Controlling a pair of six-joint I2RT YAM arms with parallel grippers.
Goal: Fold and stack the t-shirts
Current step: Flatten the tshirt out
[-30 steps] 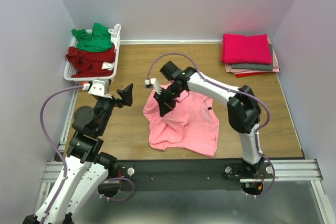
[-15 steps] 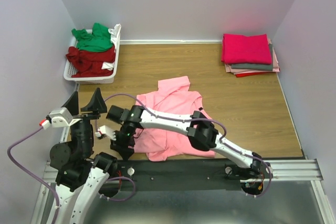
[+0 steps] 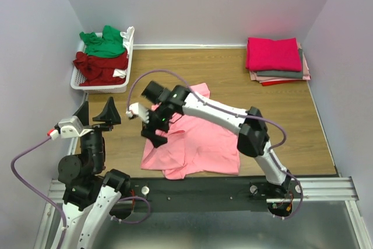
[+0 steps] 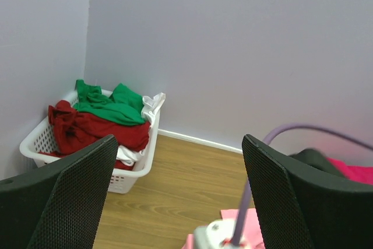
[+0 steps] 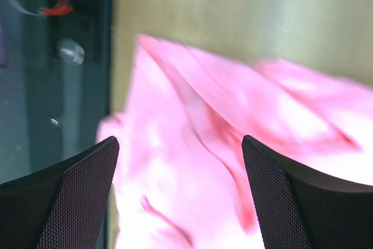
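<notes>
Pink soft cloth t-shirt (image 3: 201, 144) lay rumpled on brown wooden table (image 3: 280, 121), needing flattening.
Right gripper (image 3: 156, 134) hovered over its left side, left gripper (image 3: 94, 112) raised aside; both spread wide, empty. Best pinch a hem corner, pull taut first.

The left arm (image 3: 81, 170) is folded up at the near left corner, with its wrist raised and turned toward the far wall. The left jaws are spread wide, and nothing is held between them. The right arm (image 3: 224, 119) is stretched from its base at the near right far across to the left. The right jaws are pointed downward and parted, and nothing is seen gripped, though the wrist view is blurred.
</notes>
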